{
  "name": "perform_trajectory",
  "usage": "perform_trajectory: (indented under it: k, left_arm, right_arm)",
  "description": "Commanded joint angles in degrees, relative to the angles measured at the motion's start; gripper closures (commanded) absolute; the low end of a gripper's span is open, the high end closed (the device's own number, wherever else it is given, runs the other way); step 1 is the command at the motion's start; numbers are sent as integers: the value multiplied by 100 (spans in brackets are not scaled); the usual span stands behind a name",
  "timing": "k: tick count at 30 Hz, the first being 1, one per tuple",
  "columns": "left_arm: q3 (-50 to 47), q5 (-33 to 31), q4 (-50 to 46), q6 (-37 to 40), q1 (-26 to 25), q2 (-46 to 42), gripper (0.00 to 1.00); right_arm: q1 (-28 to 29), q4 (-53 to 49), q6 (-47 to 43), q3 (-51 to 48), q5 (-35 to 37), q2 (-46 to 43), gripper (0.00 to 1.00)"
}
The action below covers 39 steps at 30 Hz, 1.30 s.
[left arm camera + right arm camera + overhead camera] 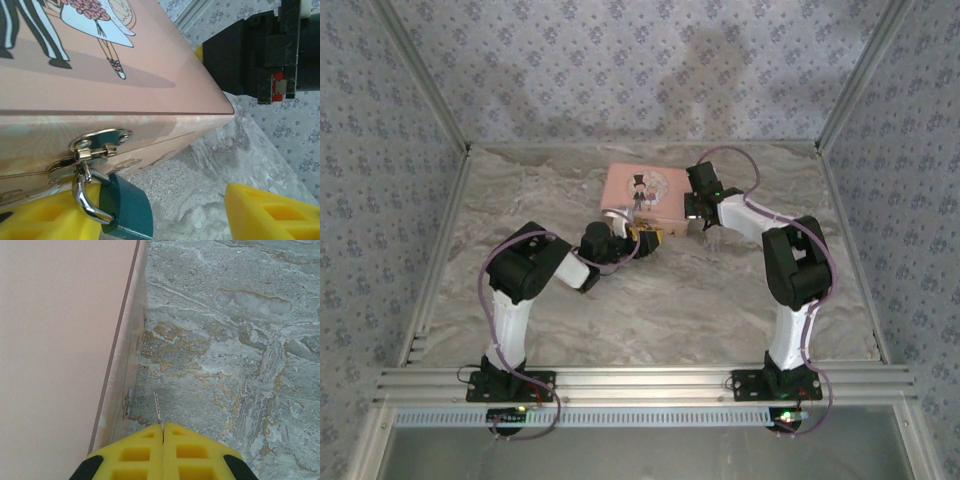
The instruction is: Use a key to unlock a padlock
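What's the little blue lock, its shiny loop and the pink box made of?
The padlock looks like teal-painted metal, smooth, dull sheen. Its shackle: probably polished steel, mirror-bright. The pink tin seems thin printed metal, softly glossy lid.

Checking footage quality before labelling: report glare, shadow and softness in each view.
Top external: even, soft light, a faint shadow on the back wall. Left wrist: bright glints on the steel shackle of the padlock, a sheen on the pink tin near its lid edge. Right wrist: the tin washes out to flat pink, the marble table stays crisp, the key is a thin pale sliver.
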Motion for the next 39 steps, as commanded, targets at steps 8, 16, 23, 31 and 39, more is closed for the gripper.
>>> perform_trajectory:
  k: [8,16,23,31,39]
  left_arm:
    - [234,110,-540,-132,133,18,56]
    - [400,307,-1009,-182,235,-8,75]
    - [557,514,-1244,-319,275,-10,93]
    - [531,620,-1902,-697,275,-347,97]
    - [608,573,-3073,-1161,242,-1010,98]
  right_arm:
    - [76,-23,-28,-76,-13,-38,100]
    - [90,5,-24,-113,-19,-72,100]
    - [81,-6,-17,-172,-16,-151,100]
    - [-217,-33,21,-569,-153,-732,100]
    - [-584,417,212,-1755,-1442,-2220,100]
